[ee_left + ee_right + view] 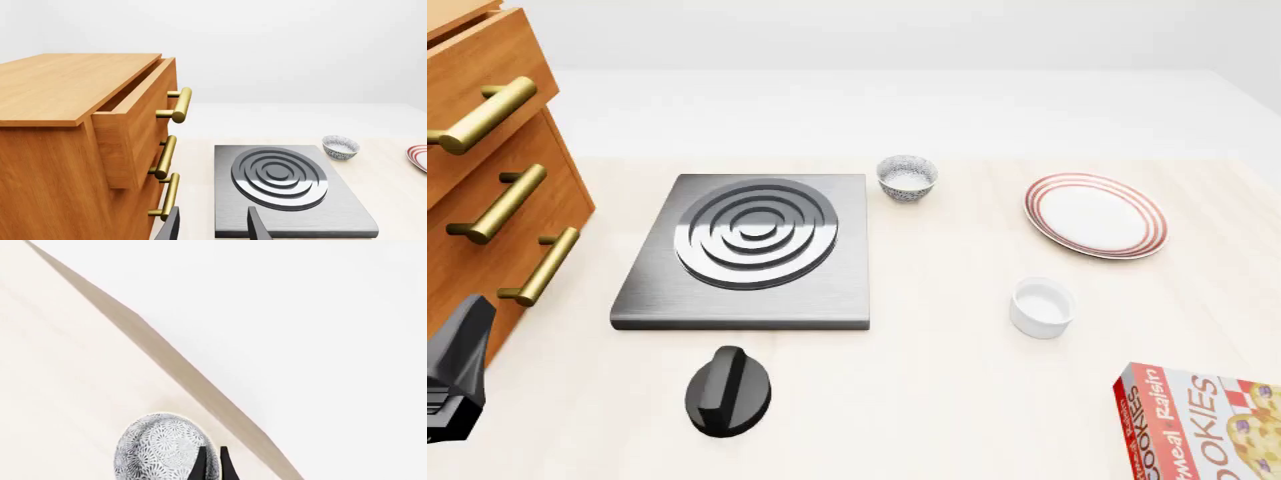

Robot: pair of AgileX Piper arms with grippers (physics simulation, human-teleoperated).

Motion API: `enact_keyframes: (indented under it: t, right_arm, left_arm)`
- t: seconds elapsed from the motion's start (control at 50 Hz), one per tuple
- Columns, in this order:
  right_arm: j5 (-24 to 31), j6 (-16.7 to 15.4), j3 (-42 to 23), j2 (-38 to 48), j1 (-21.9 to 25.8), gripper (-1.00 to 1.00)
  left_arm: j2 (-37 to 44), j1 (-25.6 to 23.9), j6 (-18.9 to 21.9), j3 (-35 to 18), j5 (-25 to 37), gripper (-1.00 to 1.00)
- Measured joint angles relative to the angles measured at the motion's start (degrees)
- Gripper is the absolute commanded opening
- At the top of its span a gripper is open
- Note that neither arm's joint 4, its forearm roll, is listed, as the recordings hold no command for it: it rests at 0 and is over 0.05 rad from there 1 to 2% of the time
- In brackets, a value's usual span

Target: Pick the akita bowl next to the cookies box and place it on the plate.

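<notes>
Akita bowl [165,447]: seen only in the right wrist view, its speckled inside facing the camera, close to the tabletop's edge; it does not appear in the front view.
Right hand [212,465]: two dark fingertips close together, overlapping the bowl's rim on one side; the gap between them is narrow, and whether they pinch the rim I cannot tell.
Right arm: not visible in the front view.
Cookies box [1208,425]: lying flat at the near right corner of the tabletop [961,400], partly cut off by the frame.
Plate [1094,215]: far right part of the tabletop, well apart from the cookies box.
Second speckled bowl [908,177]: upright, just beyond the far right corner of the stove [754,250].
White ramekin [1042,307]: between the plate and the cookies box, touching neither.
Left hand [213,227]: fingers spread apart, holding nothing, pointing over the stove's near edge beside the wooden drawer cabinet [73,145].
Left arm: a dark part shows at the near left edge of the front view.
Black knob [729,390]: on the tabletop, near side of the stove.
</notes>
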Motion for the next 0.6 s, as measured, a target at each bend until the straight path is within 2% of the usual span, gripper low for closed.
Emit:
enact_keyframes:
  t: [0.26, 0.6]
  right_arm:
    - [2.2, 0.8, 0.7, -2.7, 0.4, -1.0]
    - [6.2, 3.8, 1.2, -8.7, 1.3, -1.0]
  left_arm:
    - [0.0, 0.0, 0.0, 0.0, 0.0, 1.0]
    - [0.0, 0.0, 0.0, 0.0, 0.0, 1.0]
